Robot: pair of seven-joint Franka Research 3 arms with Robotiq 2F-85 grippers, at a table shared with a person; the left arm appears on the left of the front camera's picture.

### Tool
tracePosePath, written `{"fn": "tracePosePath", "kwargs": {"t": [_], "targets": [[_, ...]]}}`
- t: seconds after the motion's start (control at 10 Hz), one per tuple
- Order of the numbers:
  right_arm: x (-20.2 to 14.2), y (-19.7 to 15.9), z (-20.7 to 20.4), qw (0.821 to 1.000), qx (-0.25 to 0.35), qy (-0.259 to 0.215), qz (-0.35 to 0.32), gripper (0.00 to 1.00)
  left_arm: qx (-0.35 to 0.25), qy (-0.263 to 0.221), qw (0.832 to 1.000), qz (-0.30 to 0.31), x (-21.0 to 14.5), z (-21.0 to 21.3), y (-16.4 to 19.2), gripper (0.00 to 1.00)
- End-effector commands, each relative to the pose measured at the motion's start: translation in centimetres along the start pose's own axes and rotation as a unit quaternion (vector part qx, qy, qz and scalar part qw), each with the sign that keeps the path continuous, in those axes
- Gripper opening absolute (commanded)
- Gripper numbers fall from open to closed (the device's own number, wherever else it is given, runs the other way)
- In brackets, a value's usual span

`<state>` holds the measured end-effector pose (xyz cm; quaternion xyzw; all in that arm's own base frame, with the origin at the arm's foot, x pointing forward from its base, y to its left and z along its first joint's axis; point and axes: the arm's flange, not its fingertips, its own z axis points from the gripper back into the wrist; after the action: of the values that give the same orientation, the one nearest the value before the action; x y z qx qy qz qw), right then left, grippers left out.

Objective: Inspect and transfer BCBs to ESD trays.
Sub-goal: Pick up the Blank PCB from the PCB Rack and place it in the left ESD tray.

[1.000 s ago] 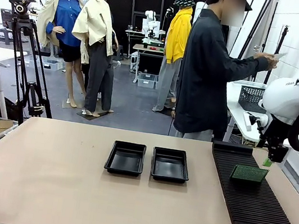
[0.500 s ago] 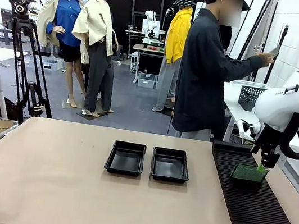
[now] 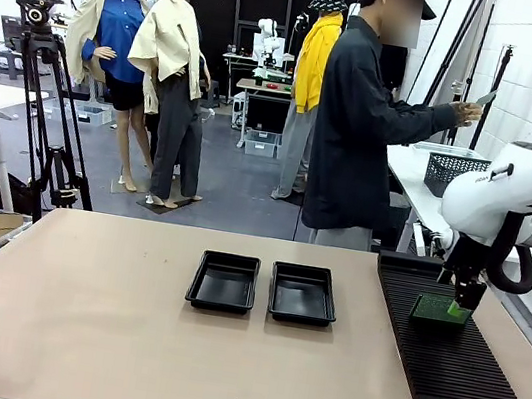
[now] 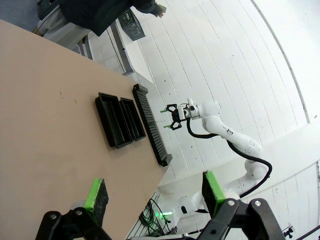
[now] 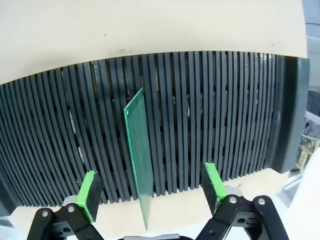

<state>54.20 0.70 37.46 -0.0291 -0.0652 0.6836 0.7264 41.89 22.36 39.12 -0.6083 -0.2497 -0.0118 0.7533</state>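
Rack (image 5: 225, 110): thin green BCB (image 5: 138, 150), maybe perforated.

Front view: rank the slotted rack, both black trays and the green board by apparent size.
1. slotted rack, largest by far
2. left tray and right tray: they look alike, so no ranking between them
3. green board, smallest

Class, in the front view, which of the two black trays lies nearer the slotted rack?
The right-hand tray: it sits next to the rack, with nothing between them, whereas the other tray lies farther left, beyond it.
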Motion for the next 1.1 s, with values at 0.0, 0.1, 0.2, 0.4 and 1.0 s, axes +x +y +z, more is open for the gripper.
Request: {"fn": "tracePosePath", "kwargs": {"t": [0.0,0.1,0.2,0.4,1.0], "targets": [[0.19,-0.76,-0.12,1.0,0.003,0.002,-0.007,1.0,0.005,-0.002,1.0,0.003,-0.07,0.1,-0.2,1.0],[0.06,-0.95,-0.24,1.0,0.004,0.0,-0.009,1.0,0.005,-0.002,1.0,0.003,-0.07,0.1,-0.2,1.0],[-0.03,-1.14,-0.47,1.0,0.01,0.004,-0.013,1.0,0.005,-0.002,1.0,0.003,-0.07,0.1,-0.2,1.0],[-0.07,-1.22,-0.3,1.0,0.013,0.005,-0.017,1.0,0.005,-0.002,1.0,0.003,-0.07,0.1,-0.2,1.0],[-0.06,-1.29,-0.24,0.999,0.025,0.004,-0.022,0.17,0.005,-0.002,1.0,0.003,-0.07,0.1,-0.2,1.0]]}}
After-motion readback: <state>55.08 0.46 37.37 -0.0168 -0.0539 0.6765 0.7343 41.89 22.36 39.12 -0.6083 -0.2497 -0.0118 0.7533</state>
